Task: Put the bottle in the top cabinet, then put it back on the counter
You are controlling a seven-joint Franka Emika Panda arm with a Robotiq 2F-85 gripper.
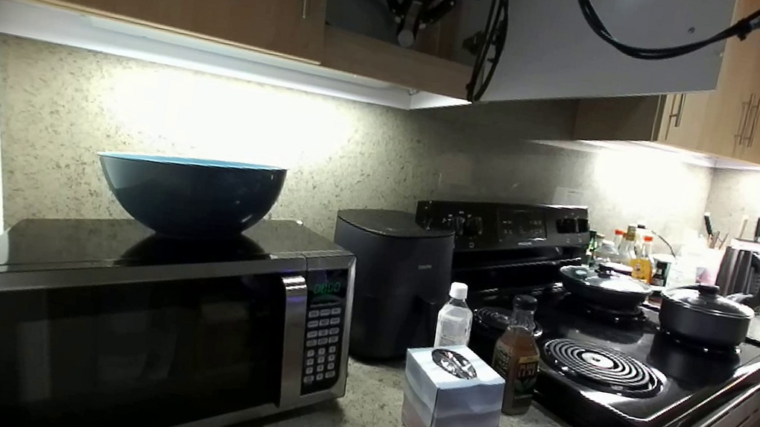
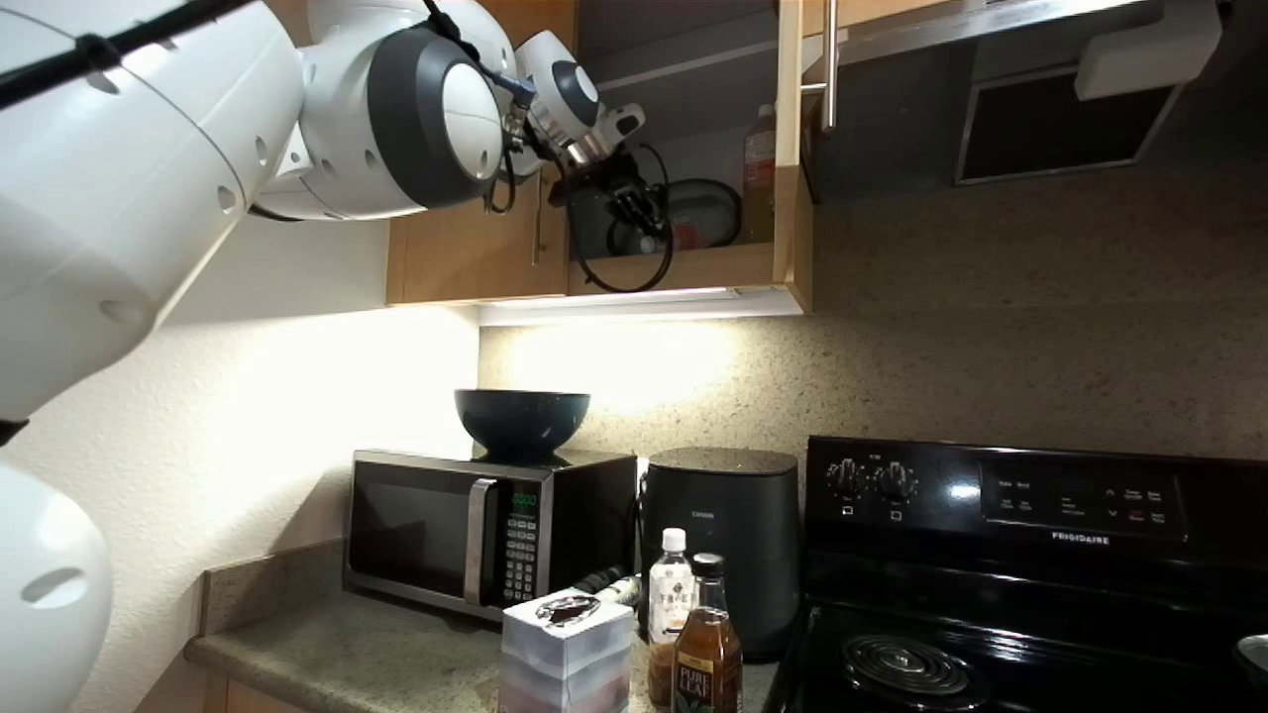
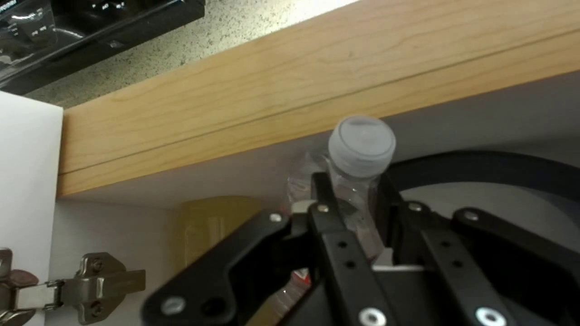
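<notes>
The bottle [image 3: 362, 146] is clear plastic with a pale cap; it is inside the open top cabinet [image 3: 281, 104], tilted, cap toward the opening. Its cap also shows in both exterior views [image 1: 406, 37] [image 2: 649, 244], with a bit of red behind it in one. My gripper [image 3: 355, 194] is at the cabinet opening, in both exterior views [image 1: 412, 15] [image 2: 639, 220], its fingers closed around the neck just below the cap. The fingers hide part of the body; I cannot tell whether its base touches the shelf. The counter [image 1: 367, 423] is below, with a speckled backsplash.
The open cabinet door [image 1: 602, 36] stands right of the opening. Inside are a tall red-labelled bottle [image 2: 758, 188] and a dark-rimmed round dish [image 3: 480, 167]. Below are a microwave [image 1: 126, 349], blue bowl [image 1: 201, 198], air fryer [image 1: 391, 290], tissue box [image 1: 452, 413] and tea bottle [image 1: 516, 362].
</notes>
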